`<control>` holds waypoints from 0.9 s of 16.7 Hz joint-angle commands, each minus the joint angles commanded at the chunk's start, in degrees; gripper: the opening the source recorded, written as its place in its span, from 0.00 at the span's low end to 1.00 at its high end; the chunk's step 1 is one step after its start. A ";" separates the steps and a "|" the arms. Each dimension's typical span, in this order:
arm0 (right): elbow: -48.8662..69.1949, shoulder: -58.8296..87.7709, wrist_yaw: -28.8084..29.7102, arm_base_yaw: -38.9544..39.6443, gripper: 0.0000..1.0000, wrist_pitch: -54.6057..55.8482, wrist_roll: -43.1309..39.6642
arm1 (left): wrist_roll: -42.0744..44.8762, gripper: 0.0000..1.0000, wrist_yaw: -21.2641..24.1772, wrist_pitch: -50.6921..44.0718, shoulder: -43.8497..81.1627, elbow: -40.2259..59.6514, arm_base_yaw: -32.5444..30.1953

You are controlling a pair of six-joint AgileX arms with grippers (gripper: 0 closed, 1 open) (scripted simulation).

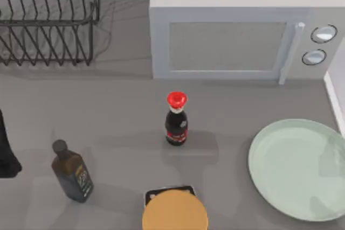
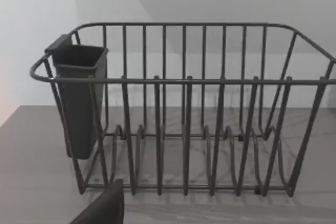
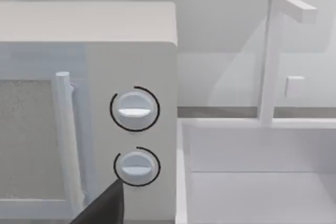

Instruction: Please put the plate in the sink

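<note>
Left gripper: a dark finger tip at the edge of its wrist view; whether the fingers are apart or together cannot be told. Its arm sits at the tabletop's left edge, parked by the look of it, facing the wire rack.

Right gripper: a dark finger tip likewise; finger state cannot be told. It faces the microwave and the sink beside it, holding nothing that can be seen.

Plate: pale mint-green, lying flat at the tabletop's right edge, toward the near right corner, untouched. It lies just beside the sink's white rim strip, so the carry looks short.

Sink: white basin with a tall faucet behind it, directly right of the microwave.

Wire rack: black, far left corner, a dark cup hung on one end.

Microwave: grey, far edge, two dials.

Red-capped bottle: upright, mid-tabletop; label not readable.

Dark bottle: near the left, tilted in view; label print illegible.

Tan-orange disc: near edge, on a dark square base.
</note>
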 joint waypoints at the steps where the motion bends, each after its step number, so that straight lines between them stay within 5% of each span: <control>1: 0.00 0.00 0.00 0.00 1.00 0.00 0.00 | 0.00 1.00 0.00 0.00 0.00 0.00 0.00; 15: 0.00 0.00 0.00 0.00 1.00 0.00 0.00 | 0.00 1.00 0.00 0.00 0.00 0.00 0.00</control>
